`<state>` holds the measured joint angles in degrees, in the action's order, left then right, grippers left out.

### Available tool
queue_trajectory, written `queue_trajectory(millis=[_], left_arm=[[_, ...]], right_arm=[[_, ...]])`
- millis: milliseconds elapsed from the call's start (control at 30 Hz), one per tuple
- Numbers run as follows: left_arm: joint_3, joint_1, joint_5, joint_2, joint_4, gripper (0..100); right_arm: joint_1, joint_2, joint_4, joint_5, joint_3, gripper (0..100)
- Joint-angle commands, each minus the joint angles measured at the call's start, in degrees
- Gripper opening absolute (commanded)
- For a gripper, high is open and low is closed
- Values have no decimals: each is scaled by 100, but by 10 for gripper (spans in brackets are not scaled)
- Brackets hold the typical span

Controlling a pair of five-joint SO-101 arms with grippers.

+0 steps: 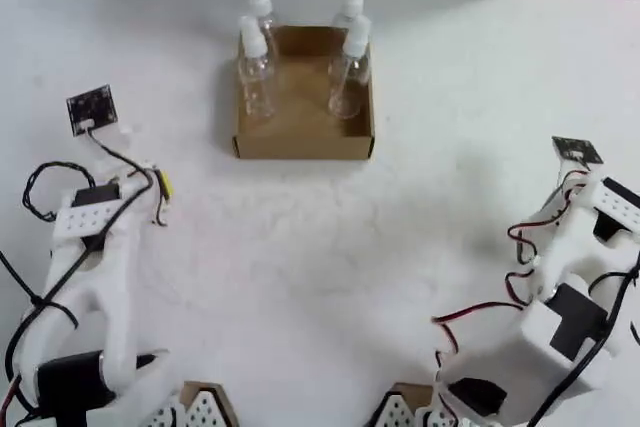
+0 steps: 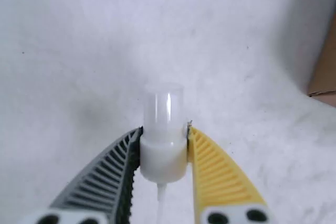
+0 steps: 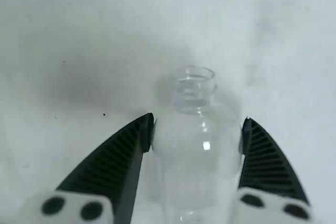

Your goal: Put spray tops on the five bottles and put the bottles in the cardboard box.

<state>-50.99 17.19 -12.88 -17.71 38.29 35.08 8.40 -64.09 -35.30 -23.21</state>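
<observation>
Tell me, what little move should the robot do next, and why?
Probably bring the spray top held by the left gripper over the open neck of the bottle in the right gripper. That bottle has no top yet, while the four bottles in the cardboard box already wear theirs.

Clear glossy plastic bottle [image 3: 197, 145]; matt cardboard box [image 1: 300, 145].

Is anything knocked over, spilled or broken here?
Nothing stands out. Four capped bottles stand upright at the box. One open bottle has no top, but the right tool holds it, and the left tool holds a spare top, so that looks intended.
</observation>
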Motion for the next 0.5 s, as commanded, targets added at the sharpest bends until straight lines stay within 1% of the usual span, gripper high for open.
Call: queue_trajectory(millis=[0,100,233,267,400,467], left_arm=[[105,-92,44,-259,-88,20],[105,-92,44,-259,-88,20],[105,-92,44,-259,-97,20],[105,-92,44,-259,-97,20],[105,-92,114,-259,-97,20],[105,-101,290,-259,-105,20]], right_arm=[[-48,-13,31,-527,167,220],[-40,-13,31,-967,167,226],[4,-13,-40,-1451,167,310],[13,-13,-40,-1538,167,314],[13,-31,-48,-1987,167,276],[22,-136,-66,-2013,149,265]])
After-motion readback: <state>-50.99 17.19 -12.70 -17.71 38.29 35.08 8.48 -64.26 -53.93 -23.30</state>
